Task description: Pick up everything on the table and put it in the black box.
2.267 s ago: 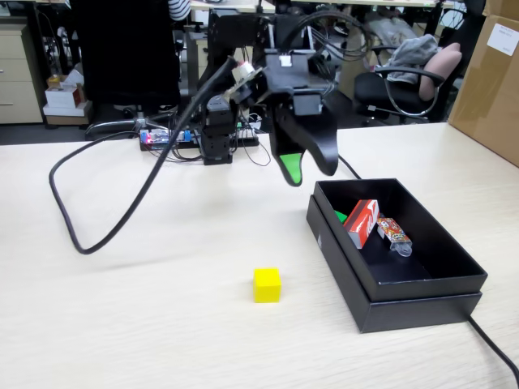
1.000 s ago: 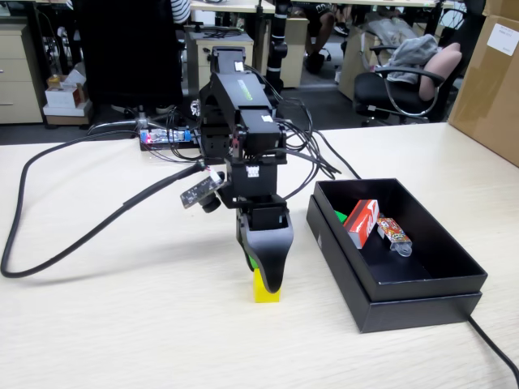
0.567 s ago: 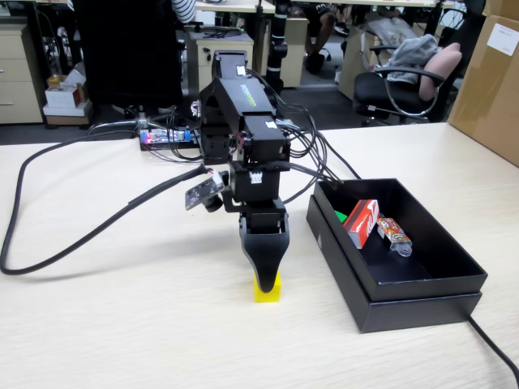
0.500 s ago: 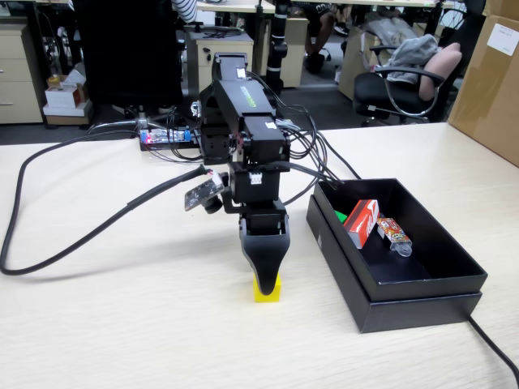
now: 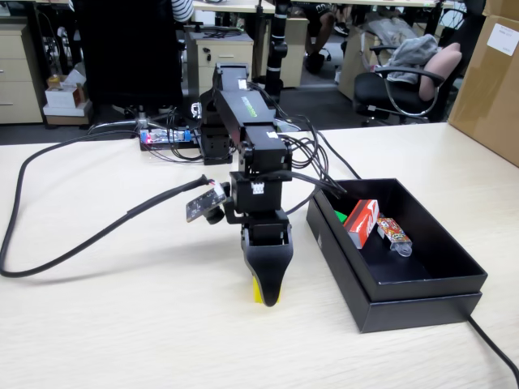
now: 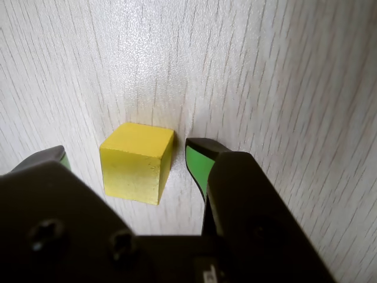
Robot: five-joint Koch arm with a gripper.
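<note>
The black box (image 5: 422,285), right on the table (image 5: 122,324), holds a red pack (image 5: 362,223), orange packet (image 5: 393,231) and green cube (image 5: 340,215); the plain yellow cube (image 6: 136,163) sits left of it between the gripper's (image 6: 126,154) spread jaws.

The yellow cube (image 6: 138,162) sits at centre-left on the pale wood-grain table (image 6: 283,76), between the gripper (image 6: 126,159)'s parted green-padded jaws, small gaps either side.

Probably office: desks (image 5: 212,49), swivel chair (image 5: 397,85)
</note>
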